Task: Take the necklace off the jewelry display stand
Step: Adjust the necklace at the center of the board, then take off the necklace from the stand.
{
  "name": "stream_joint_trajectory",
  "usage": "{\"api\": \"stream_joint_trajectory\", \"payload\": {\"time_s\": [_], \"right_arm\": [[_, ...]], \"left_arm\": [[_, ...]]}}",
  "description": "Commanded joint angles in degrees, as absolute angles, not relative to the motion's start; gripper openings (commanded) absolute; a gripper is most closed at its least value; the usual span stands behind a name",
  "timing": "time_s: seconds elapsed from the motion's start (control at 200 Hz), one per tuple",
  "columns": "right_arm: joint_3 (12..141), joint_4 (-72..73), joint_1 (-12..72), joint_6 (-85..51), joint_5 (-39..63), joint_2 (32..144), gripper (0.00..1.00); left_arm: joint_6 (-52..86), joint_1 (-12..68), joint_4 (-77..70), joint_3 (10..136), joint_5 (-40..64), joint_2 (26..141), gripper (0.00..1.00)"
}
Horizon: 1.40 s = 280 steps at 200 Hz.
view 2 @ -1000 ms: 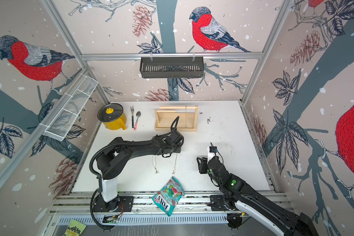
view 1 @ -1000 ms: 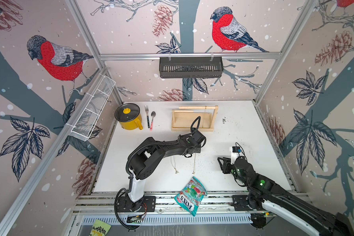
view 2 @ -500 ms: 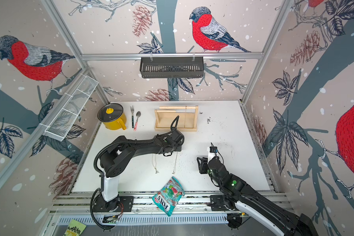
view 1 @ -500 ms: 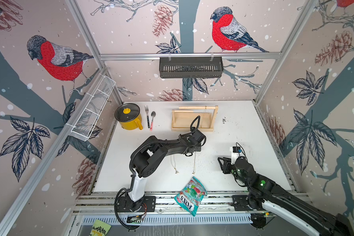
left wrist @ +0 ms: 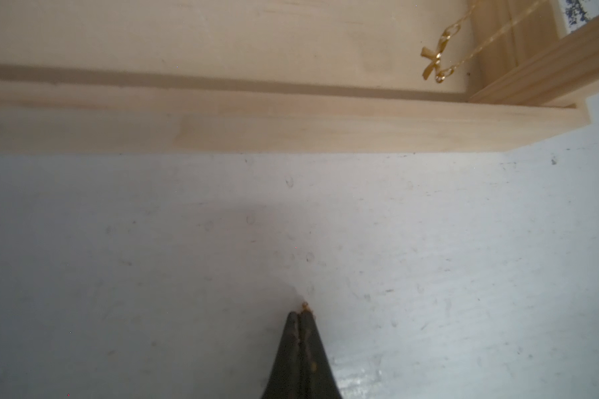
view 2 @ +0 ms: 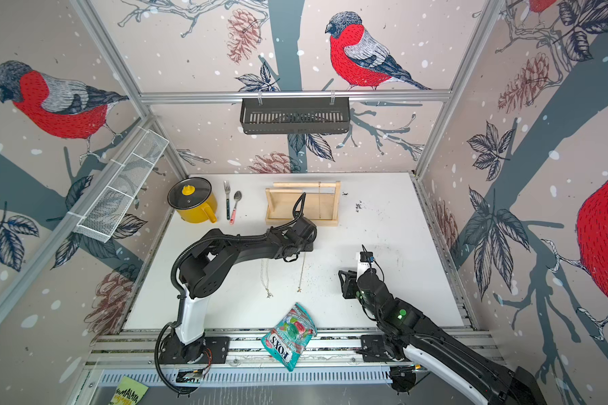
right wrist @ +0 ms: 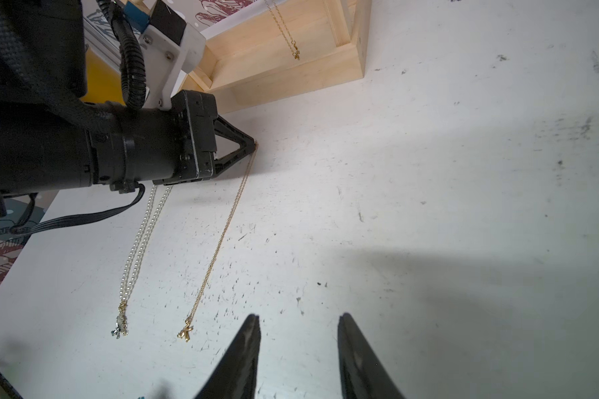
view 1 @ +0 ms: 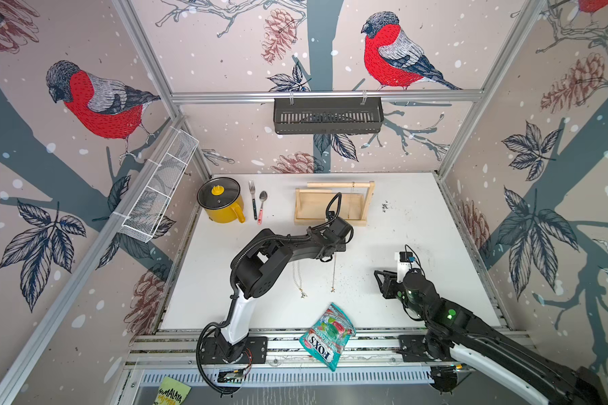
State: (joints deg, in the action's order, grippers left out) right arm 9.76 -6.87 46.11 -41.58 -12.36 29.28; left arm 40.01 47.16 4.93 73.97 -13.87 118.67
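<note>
necklace [right wrist: 222,235] is lying straight on the worktop [right wrist: 429,207], left pincer [right wrist: 254,144] clenching its end near the stand [right wrist: 291,83]; right pincer [right wrist: 298,316] is hovering released. best dragging slowly, avoiding tangles.

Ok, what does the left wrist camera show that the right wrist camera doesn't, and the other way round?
Only the left wrist view shows up close the bow-shaped gold pendant hanging on the light wooden jewelry display stand. Only the right wrist view shows the white pearl necklace lying on the white table, the full length of the thin gold chain necklace running from the left gripper to its pendant, and the right gripper, open. Both show the stand, the table and the left gripper shut on that gold chain.
</note>
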Motion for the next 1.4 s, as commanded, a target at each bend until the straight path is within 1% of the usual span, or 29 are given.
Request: {"api": "stream_joint_trajectory", "payload": {"time_s": [0.0, 0.28, 0.445, 0.64, 0.725, 0.82, 0.905, 1.001, 1.086, 1.121, 1.136, 1.151, 1.181, 1.296, 1.396], "right_arm": [[10.22, -6.49, 46.07, -40.57, -12.57, 29.33, 0.39], [10.43, -6.88, 45.95, -40.69, -12.39, 29.19, 0.39], [11.57, -7.78, 45.96, -40.54, -12.63, 28.66, 0.39], [12.21, -7.34, 45.97, -40.43, -11.98, 28.81, 0.39], [12.52, -6.66, 45.98, -40.18, -11.71, 29.16, 0.39], [14.03, -6.01, 45.97, -39.12, -11.21, 30.69, 0.39], [16.59, -5.2, 45.89, -37.3, -10.85, 33.37, 0.41], [20.04, -3.77, 45.9, -34.78, -10.85, 36.6, 0.46], [23.83, -1.4, 45.88, -32.52, -11.39, 40.0, 0.59], [26.11, -0.34, 45.71, -31.25, -11.67, 42.02, 0.64], [27.15, 0.05, 45.56, -30.61, -11.59, 42.92, 0.65], [28.28, 0.47, 45.34, -29.99, -11.56, 44.02, 0.67], [30.72, 1.22, 44.99, -28.69, -11.48, 46.2, 0.69], [40.65, 4.23, 42.78, -24.35, -9.41, 56.46, 0.73], [49.03, 5.96, 40.61, -22.15, -9.04, 65.42, 0.72]], "left_arm": [[38.97, 46.69, 11.16, 74.31, -14.53, 119.79, 0.0], [36.63, 46.12, 10.8, 74.44, -15.66, 117.9, 0.0], [35.96, 46.58, 9.73, 71.89, -15.89, 112.87, 0.2], [35.56, 47.54, 11.19, 70.63, -17.42, 108.31, 0.32], [35.49, 47.98, 11.58, 69.85, -18.38, 105.6, 0.36], [35.47, 48.42, 11.45, 67.69, -19.94, 100.93, 0.41], [34.52, 48.67, 10.72, 64.41, -21.38, 94.95, 0.49], [32.57, 48.69, 7.04, 58.48, -22.84, 86.09, 0.61], [30.54, 48.28, 0.57, 51.11, -23.93, 77.34, 0.77], [29.88, 47.72, -1.82, 48.47, -23.89, 74.05, 0.81], [29.72, 47.46, -2.67, 47.32, -23.9, 72.81, 0.84], [29.52, 47.09, -3.64, 46.32, -23.91, 71.66, 0.92], [28.94, 46.36, -5.67, 44.28, -23.9, 69.61, 0.97], [27.29, 44.07, -9.5, 38.86, -23.69, 64.31, 0.97], [26.43, 43.38, -10.57, 36.25, -24.51, 61.99, 0.98]]}}
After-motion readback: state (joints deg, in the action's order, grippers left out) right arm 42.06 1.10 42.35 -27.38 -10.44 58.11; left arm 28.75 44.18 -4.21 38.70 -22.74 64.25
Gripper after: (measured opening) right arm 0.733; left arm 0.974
